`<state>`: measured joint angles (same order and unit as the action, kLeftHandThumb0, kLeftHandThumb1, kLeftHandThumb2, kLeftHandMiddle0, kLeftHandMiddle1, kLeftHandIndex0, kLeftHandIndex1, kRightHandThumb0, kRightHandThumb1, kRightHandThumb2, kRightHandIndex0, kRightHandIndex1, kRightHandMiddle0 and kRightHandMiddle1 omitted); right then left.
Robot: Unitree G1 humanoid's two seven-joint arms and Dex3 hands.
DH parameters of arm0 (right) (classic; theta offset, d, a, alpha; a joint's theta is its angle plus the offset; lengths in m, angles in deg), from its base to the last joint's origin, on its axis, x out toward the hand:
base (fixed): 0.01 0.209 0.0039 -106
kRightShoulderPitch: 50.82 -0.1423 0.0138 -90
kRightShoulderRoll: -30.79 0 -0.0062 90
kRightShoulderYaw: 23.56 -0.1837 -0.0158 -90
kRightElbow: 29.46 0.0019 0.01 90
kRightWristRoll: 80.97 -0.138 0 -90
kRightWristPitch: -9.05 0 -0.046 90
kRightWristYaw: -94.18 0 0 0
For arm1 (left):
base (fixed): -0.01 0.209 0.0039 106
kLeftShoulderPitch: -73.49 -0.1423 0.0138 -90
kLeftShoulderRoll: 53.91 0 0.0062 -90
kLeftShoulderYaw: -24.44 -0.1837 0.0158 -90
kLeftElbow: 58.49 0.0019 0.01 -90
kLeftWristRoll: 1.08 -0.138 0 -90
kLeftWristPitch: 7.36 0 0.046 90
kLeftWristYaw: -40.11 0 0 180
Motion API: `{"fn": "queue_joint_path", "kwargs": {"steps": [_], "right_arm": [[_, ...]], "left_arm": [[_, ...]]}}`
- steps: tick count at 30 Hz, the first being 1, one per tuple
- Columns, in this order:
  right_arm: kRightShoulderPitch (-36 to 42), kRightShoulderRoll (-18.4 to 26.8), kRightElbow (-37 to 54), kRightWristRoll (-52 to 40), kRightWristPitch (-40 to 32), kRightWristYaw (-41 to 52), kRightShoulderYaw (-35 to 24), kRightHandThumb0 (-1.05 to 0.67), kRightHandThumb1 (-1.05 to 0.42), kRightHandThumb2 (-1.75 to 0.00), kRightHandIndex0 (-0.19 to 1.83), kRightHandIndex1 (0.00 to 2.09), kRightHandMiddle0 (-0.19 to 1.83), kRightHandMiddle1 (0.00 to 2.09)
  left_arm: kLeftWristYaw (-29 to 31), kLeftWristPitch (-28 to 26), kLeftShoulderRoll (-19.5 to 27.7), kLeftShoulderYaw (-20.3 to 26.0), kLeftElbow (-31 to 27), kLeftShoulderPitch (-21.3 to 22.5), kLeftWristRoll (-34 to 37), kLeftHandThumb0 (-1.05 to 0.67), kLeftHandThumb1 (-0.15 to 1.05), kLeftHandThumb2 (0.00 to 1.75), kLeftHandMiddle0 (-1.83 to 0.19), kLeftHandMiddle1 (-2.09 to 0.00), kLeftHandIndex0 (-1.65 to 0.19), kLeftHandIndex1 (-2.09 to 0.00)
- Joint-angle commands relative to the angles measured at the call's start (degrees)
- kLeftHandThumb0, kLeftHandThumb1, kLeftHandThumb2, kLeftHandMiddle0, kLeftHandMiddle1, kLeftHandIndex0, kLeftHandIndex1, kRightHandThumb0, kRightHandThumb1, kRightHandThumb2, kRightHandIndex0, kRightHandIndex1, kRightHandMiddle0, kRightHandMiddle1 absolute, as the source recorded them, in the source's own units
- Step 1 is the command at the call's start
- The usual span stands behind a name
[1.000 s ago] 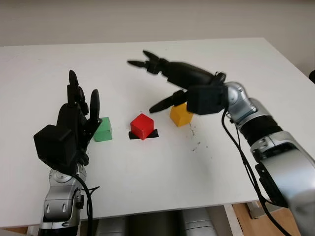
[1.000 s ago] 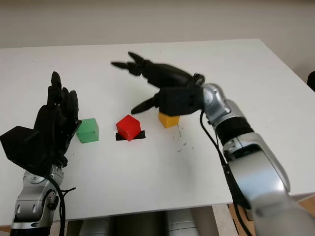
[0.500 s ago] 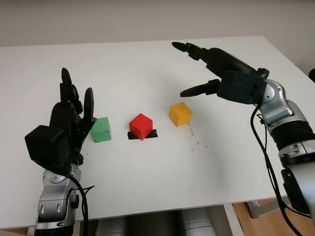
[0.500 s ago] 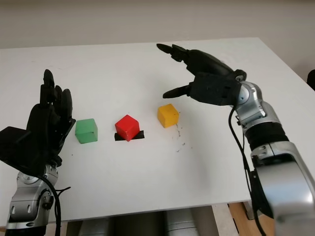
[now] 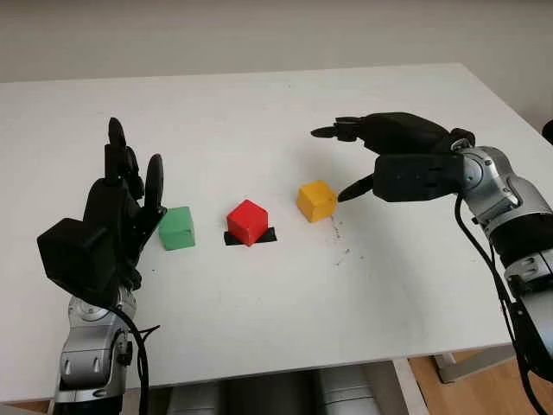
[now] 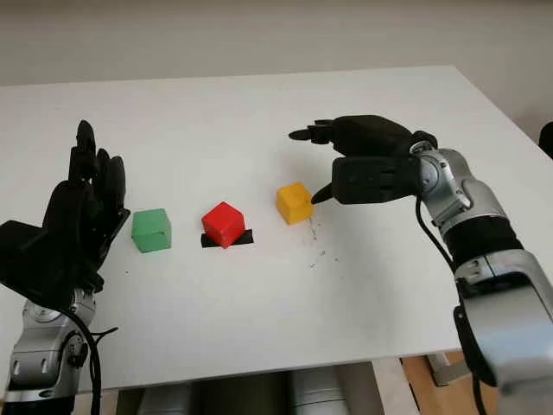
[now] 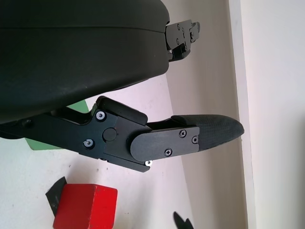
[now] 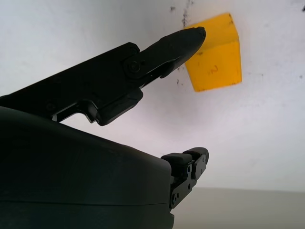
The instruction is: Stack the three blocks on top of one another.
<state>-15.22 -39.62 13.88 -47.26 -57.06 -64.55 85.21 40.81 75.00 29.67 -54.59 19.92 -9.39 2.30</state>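
The right hand (image 5: 367,160), open and holding nothing, hovers just beside the yellow block (image 5: 316,201), which sits on the counter (image 5: 259,294) near the red block (image 5: 248,221); it should lower squarely over the block's opposite faces

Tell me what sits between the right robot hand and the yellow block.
Nothing visible. The right robot hand is open just right of the yellow block, with bare table between them. The red block lies on the block's far side.
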Motion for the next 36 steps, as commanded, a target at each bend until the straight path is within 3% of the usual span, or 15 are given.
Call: {"fn": "queue_joint_path", "kwargs": {"steps": [1,15,36], "right_arm": [[-1.5,0.3,0.8,0.2,-0.4,0.9,0.6,-0.68,-0.82,-0.04,0.07,0.05,0.32,0.11],[0.2,-3.0,-6.6,-3.3,4.9,-2.6,0.7,-0.62,-0.84,-0.06,0.09,0.06,0.36,0.09],[-0.8,-4.6,-14.6,0.2,8.7,-11.7,3.9,-0.56,-0.86,-0.05,0.18,0.07,0.53,0.14]], "left_arm": [[0.2,0.2,0.5,0.3,0.6,1.5,0.3,-0.73,1.05,0.54,0.19,0.0,0.19,0.0],[0.1,-0.1,0.3,0.6,0.4,1.9,0.6,-0.72,1.05,0.53,0.19,0.0,0.19,0.0],[-0.2,-0.2,0.4,0.1,0.1,1.3,-0.4,-0.72,1.05,0.54,0.19,0.0,0.19,0.0]]}}
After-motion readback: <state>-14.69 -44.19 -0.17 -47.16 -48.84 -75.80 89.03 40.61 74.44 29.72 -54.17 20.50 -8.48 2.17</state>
